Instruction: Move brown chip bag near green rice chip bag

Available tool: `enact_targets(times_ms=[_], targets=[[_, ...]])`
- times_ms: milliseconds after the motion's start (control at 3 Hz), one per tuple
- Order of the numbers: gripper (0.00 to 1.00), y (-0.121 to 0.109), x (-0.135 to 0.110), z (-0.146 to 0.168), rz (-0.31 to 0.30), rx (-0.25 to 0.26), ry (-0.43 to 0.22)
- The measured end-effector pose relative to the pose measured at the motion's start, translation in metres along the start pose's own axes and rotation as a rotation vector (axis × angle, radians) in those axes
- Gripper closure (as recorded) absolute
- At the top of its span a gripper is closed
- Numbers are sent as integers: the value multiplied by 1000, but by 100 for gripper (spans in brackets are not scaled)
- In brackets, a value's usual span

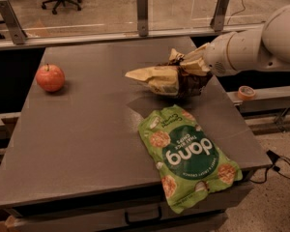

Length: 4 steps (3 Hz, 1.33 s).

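The brown chip bag (170, 79) is crinkled, dark brown with cream-yellow edges. My gripper (195, 66) is shut on its right end and holds it just above the table, right of centre. My white arm comes in from the right edge. The green rice chip bag (188, 153) lies flat on the table's front right corner, its white "dang" lettering upside down. The brown bag hangs just behind the green bag's top edge, a small gap between them.
A red apple (50, 77) sits at the table's left side. The grey table (87, 129) has a drawer handle at its front. A tape roll (246, 92) lies on a ledge to the right. A railing with posts runs behind.
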State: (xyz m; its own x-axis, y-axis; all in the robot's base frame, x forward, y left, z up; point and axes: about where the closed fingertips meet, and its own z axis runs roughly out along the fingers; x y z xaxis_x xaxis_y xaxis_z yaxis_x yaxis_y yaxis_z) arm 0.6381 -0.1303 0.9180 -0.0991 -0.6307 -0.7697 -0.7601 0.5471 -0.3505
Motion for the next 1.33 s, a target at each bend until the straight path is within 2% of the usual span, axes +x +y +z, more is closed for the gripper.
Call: enact_targets(times_ms=[333,1000,1333], targets=[[81,13,27,-11,48,43,61],[35,30,46,-18,104,99,119],[11,36,47,-14,124,112,130]])
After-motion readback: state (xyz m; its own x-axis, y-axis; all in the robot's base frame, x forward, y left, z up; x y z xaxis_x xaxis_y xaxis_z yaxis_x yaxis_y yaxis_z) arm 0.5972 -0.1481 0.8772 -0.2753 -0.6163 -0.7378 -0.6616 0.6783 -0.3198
